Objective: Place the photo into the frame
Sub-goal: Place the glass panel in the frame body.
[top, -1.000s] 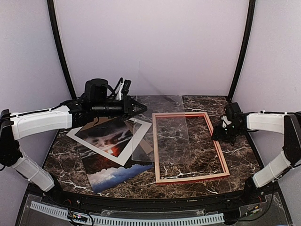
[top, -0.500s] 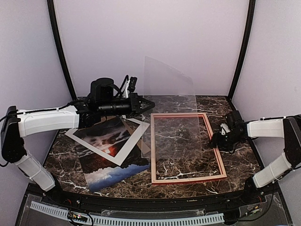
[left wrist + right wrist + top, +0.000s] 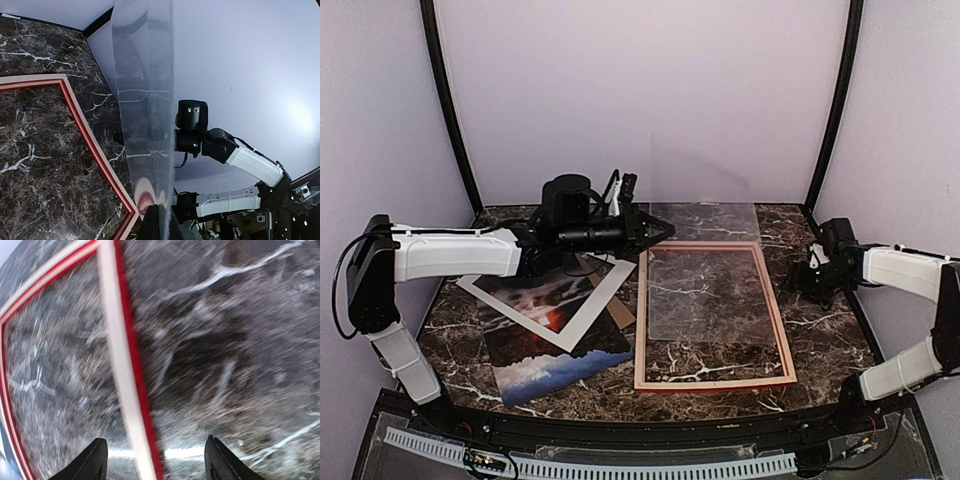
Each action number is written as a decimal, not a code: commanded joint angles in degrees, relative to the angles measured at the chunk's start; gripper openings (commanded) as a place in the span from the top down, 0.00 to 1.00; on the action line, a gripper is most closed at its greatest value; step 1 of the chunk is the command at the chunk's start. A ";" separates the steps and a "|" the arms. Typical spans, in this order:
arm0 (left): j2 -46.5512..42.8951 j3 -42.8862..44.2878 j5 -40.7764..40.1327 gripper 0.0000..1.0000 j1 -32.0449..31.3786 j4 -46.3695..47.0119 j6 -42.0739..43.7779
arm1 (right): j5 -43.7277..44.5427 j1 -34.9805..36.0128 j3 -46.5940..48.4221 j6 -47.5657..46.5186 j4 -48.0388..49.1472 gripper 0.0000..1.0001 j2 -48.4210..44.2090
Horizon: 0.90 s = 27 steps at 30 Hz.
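Clear plastic is what I have in hand right now. My left gripper (image 3: 655, 228) is pinched tight on the edge of the clear sheet (image 3: 705, 250), at the far left corner of the frame (image 3: 715, 381). The sheet stands tilted up. Its low edge is still in the air above the frame and its top edge leans over the frame's far side.

The frame lies flat on the marble table (image 3: 820, 340) with its pale wood side up. In the left wrist view I can see a red edge on it too.

The photo (image 3: 560, 365) is not in the frame yet. It lies flat just left of the frame, and the white mat border (image 3: 600, 297) lies on top of it, covering only part of it.

My right gripper (image 3: 817, 275) hangs just off the frame's right side, near the far corner. Its fingers are spread apart and hold nothing.

I think this step is laying the clear sheet into the frame, and the photo comes after. Next I should tip the sheet down gently until it lies flat inside the wood edges, then let go. I must keep its corners lined up with the frame, or it will sit crooked on the wood.
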 commanded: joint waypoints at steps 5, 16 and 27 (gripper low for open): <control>6.11 5.64 3.49 1.00 -2.78 12.04 -8.97 | 1.65 -15.26 3.20 -1.56 -0.56 0.33 -4.80; 15.64 2.29 0.02 1.00 -2.87 9.18 -12.90 | -5.81 -16.86 5.35 -2.95 0.06 0.31 -7.34; 19.01 0.28 -4.13 1.00 -1.82 2.08 -6.56 | -9.95 -8.18 3.98 -5.72 2.31 0.23 -2.96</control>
